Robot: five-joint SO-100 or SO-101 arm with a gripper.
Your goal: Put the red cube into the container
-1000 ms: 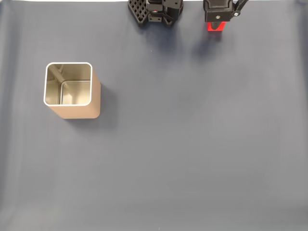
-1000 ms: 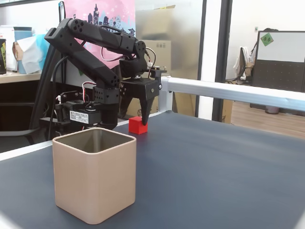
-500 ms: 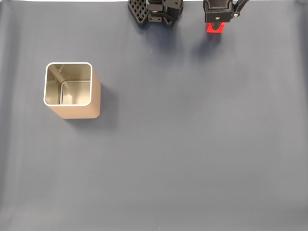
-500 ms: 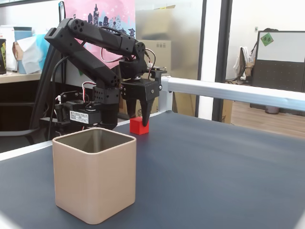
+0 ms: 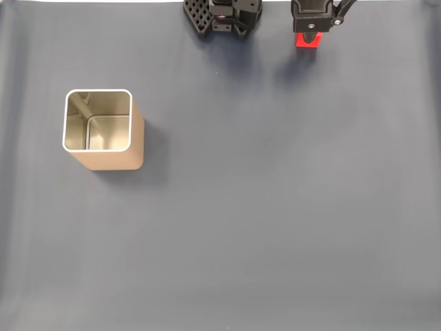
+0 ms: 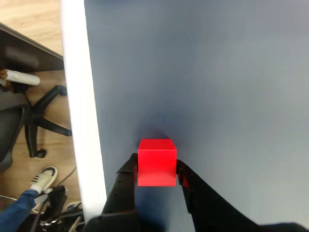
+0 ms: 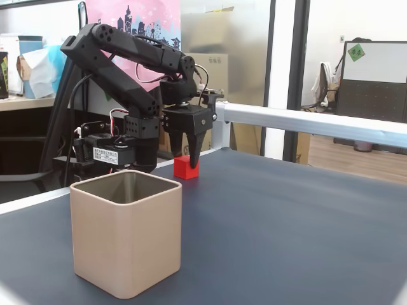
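Observation:
The small red cube (image 6: 156,162) rests on the dark mat at the far edge of the table, close to the arm's base. It also shows as the red cube (image 5: 309,40) under the black gripper head and the cube (image 7: 185,168) below the arm. My gripper (image 6: 156,164) stands over it, with one black finger (image 6: 126,176) pressed to each side face. The container (image 5: 98,91), a tan square box with a white rim and shiny inside, stands upright far off at the left. From the side, the container (image 7: 127,235) is in the foreground.
The arm's black base (image 5: 222,15) sits at the table's far edge beside the cube. A white table edge rail (image 6: 82,121) runs just beside the cube, with floor and a chair beyond. Bare dark mat (image 5: 275,207) lies between cube and box.
The gripper has shifted a little sideways at the cube and its fingers have narrowed onto the cube's sides. The cube and the box have stayed in place.

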